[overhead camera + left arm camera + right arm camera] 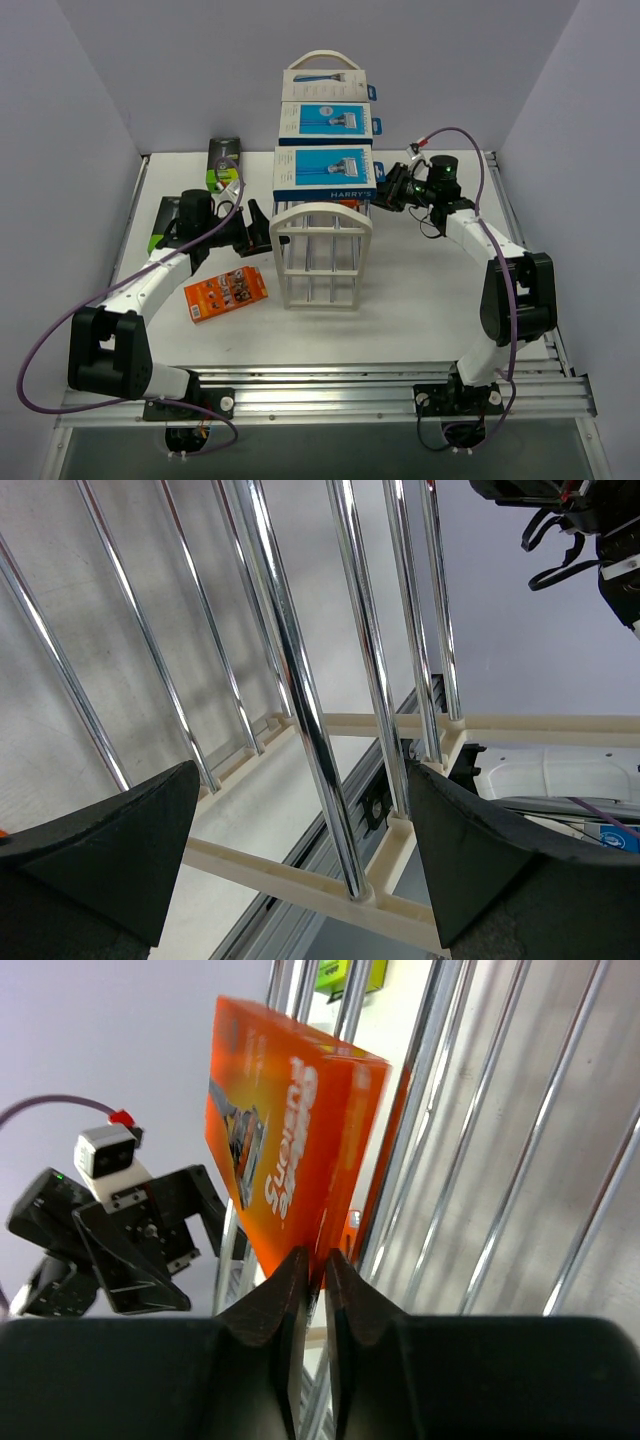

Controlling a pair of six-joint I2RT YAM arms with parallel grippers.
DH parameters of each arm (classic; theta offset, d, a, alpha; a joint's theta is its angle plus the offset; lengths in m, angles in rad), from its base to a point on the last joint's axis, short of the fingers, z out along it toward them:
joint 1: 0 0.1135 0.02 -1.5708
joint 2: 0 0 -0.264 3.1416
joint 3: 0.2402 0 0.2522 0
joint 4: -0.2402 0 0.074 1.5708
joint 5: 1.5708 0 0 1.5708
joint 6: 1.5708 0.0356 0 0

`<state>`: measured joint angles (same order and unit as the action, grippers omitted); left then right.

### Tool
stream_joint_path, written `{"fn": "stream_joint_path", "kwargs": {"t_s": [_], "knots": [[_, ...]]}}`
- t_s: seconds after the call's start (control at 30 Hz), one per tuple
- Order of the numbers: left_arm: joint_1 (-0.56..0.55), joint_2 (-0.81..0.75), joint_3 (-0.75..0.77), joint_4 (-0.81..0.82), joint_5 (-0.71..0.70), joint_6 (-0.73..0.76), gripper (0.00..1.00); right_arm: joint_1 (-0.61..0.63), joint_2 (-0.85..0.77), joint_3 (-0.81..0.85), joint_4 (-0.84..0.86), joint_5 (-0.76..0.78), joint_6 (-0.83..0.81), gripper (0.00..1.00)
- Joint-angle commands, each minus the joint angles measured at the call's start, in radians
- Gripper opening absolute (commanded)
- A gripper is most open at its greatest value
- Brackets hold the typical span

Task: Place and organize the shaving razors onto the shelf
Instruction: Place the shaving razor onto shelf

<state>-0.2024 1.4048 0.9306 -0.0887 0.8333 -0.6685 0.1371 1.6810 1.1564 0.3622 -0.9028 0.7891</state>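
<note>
The cream-white shelf (322, 262) stands mid-table with three blue-and-white HARRY'S razor boxes (323, 172) on its tiers. In the right wrist view my right gripper (315, 1265) is shut on the lower edge of an orange razor box (295, 1130), which stands upright among the shelf's chrome bars (420, 1160). From above, that gripper (386, 190) sits against the shelf's right side. My left gripper (260, 228) is at the shelf's left side. It is open (300, 860), with the chrome bars (300, 700) and the cream frame (290, 875) showing between its fingers and nothing held.
A second orange razor box (225, 293) lies flat on the table left of the shelf. One black-and-lime-green box (222, 163) lies at the back left. Another (163, 222) is partly under my left arm. Grey walls close in the left, right and back.
</note>
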Motion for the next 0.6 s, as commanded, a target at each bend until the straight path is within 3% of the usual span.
{"fn": "stream_joint_path", "kwargs": {"t_s": [0.0,0.1,0.57], "knots": [[-0.005,0.003,0.047,-0.008,0.006,0.023,0.94,-0.005,-0.018,0.017,0.108,-0.011,0.065,0.06],[-0.005,0.002,0.047,-0.006,0.007,0.021,0.94,-0.004,0.002,0.032,0.118,-0.015,0.085,0.00],[-0.005,0.003,0.050,-0.008,0.013,0.020,0.94,-0.010,0.083,0.179,0.023,-0.027,0.059,0.00]]}}
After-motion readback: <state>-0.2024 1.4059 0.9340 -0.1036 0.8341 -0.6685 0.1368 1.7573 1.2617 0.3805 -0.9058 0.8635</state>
